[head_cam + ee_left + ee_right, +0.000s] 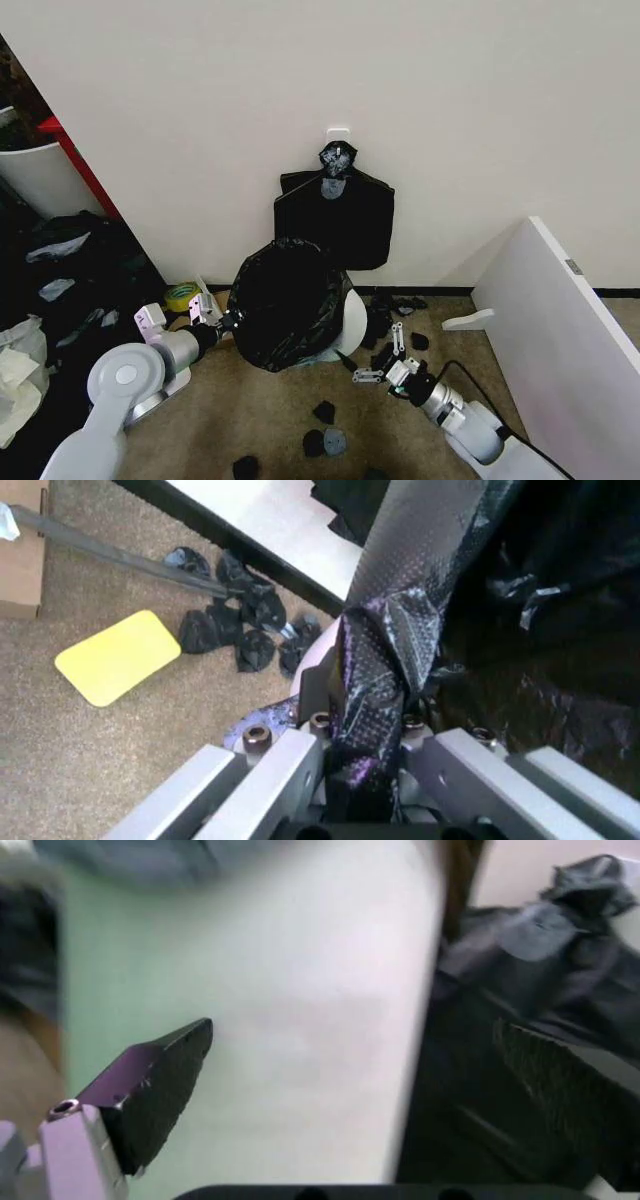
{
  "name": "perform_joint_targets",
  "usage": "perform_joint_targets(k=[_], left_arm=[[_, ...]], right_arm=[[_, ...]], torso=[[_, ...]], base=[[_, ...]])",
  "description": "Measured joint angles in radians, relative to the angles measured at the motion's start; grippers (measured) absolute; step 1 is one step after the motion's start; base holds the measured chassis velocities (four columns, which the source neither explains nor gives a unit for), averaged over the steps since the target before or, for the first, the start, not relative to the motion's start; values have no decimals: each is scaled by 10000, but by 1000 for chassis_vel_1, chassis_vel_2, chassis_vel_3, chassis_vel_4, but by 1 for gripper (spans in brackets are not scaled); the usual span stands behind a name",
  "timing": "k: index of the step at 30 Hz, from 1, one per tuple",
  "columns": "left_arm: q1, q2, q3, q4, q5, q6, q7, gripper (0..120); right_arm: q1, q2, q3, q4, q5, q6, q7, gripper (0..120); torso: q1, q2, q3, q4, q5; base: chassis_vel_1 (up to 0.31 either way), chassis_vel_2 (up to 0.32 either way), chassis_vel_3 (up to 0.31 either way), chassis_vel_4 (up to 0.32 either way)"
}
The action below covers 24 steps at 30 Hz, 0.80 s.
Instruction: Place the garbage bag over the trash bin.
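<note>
Step in hand: you are part-way through dressing the trash bin [352, 322] with the garbage bag [288, 300]; the black film already drapes over most of the bin's mouth and its left side, while a white stretch of the bin shows bare on its right.
Left gripper [222, 320]: pinched on a fold of the bag's edge at the bin's left side; in the left wrist view the crinkled film [375, 682] runs straight up from between the pressed-together fingers.
Right gripper [385, 362]: spread wide and holding nothing, raised well above the floor just right of the bin; its wrist view looks between two dark pads [165, 1084] at a pale surface with black film beside it.
Next move, as a judgement: the bare right side needs covering, so your free gripper would have to find a loose edge there and draw it outward and down over the rim while the left one keeps tension. The film is thin and may slip or tear if pulled hard.
Surface: tan carpet [260, 420], littered with small black scraps [325, 440].
Room: a plain white wall [450, 120] with a black bundle [335, 215] hanging on it above the bin; a white panel [560, 330] leans at your right, and a roll of yellow tape [182, 295] lies at your left.
</note>
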<state>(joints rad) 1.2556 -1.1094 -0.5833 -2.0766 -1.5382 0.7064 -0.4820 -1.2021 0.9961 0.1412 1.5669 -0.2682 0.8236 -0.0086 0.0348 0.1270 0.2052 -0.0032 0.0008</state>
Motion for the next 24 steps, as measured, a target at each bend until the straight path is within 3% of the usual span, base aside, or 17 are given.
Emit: perform_joint_targets(k=[8, 13, 16, 24], left_arm=[[-39, 49, -95, -17, -67, 1, -1, 0], [-20, 44, -85, 2, -26, -12, -1, 0], [-2, 23, -76, -49, -16, -15, -2, 0], [144, -10, -114, -302, -8, -26, -3, 0]], right_arm=[[-129, -192, 514, 311, -136, 1, 269, 100], [-504, -363, 212, 1147, 3334, 1, -1709, 100], [-587, -334, 72, 1418, 4293, 1, -2415, 100], [-651, -56, -137, 1423, 2987, 0, -2086, 100]], torso=[[0, 0, 0, 0, -1], [0, 0, 0, -1, -1], [0, 0, 0, -1, -3], [0, 0, 0, 0, 0]], base=[[0, 0, 0, 0], [0, 0, 0, 0], [0, 0, 0, 0], [0, 0, 0, 0]])
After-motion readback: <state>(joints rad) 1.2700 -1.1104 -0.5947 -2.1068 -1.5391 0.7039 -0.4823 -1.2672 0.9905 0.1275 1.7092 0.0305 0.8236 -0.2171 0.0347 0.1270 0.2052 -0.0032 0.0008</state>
